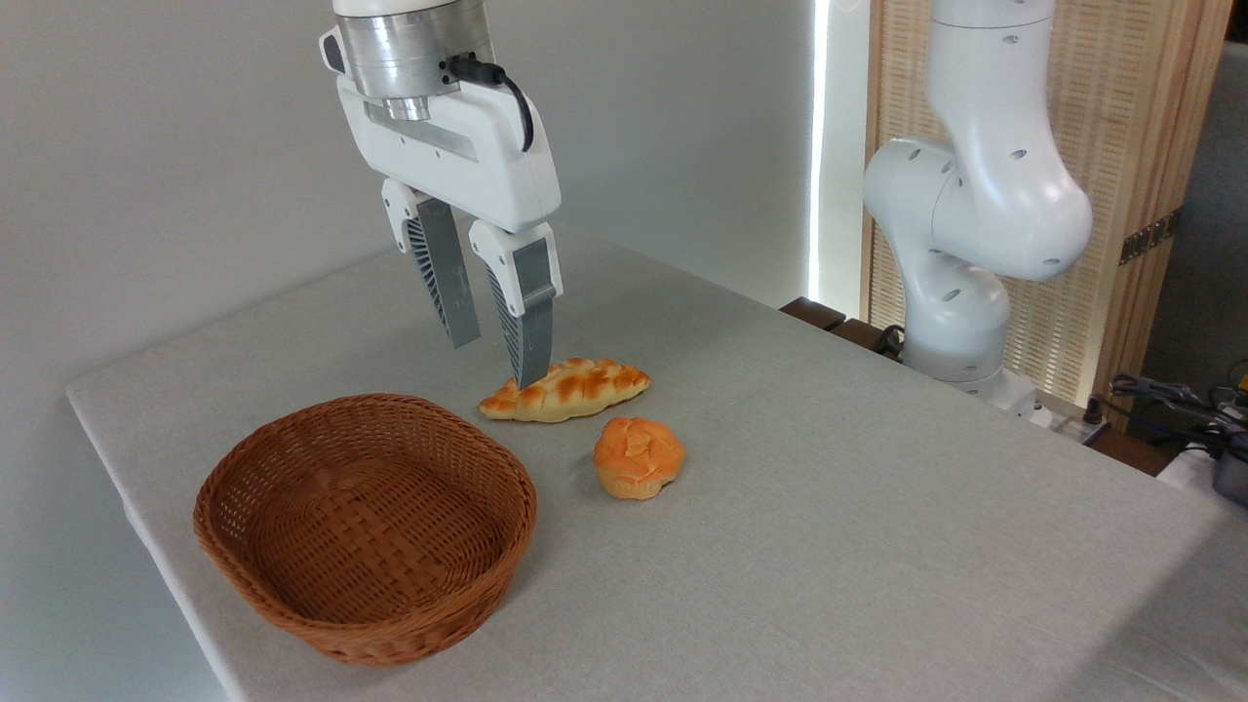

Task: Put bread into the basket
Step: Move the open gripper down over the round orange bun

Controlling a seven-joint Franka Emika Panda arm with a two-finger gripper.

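Note:
The bread [638, 456], a small round orange-golden bun with a lumpy top, rests on the grey table right of the basket. The basket [367, 595], reddish-brown woven wicker, sits at the front left with nothing in it. My gripper [497, 359] hangs above the table behind the basket and up-left of the bun. Its two fingers stand apart, open, with nothing between them. One fingertip [531, 366] overlaps the left part of the braided loaf in the picture.
A long braided golden-brown loaf [568, 390] lies just behind the bun. The arm's white base [960, 322] stands at the table's far right edge, with cables and a wooden slatted screen behind it. The table's left edge runs close to the left of the basket.

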